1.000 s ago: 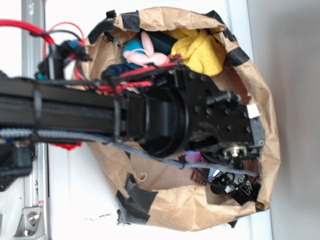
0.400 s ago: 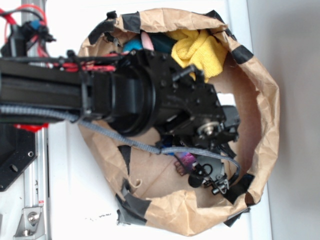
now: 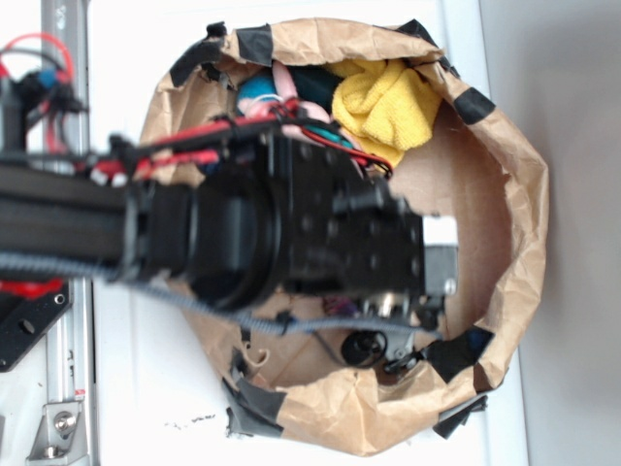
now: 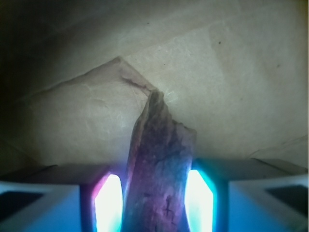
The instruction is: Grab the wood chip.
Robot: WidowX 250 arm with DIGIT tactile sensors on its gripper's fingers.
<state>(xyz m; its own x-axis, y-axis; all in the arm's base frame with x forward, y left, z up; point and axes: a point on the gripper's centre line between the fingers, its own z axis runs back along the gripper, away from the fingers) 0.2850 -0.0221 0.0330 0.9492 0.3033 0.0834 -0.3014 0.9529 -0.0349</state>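
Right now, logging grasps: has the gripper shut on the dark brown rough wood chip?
Shut on it: the dark brown rough wood chip sits between the gripper pads, touching both.

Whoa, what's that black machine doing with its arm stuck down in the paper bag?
It is a robot arm reaching into a brown paper bag to pick up a wood chip. Its wrist camera shows the chip sitting upright between the two glowing pads of the gripper, jaws closed against its sides, with the bag's paper behind it. A yellow cloth and other soft things lie further back in the bag.
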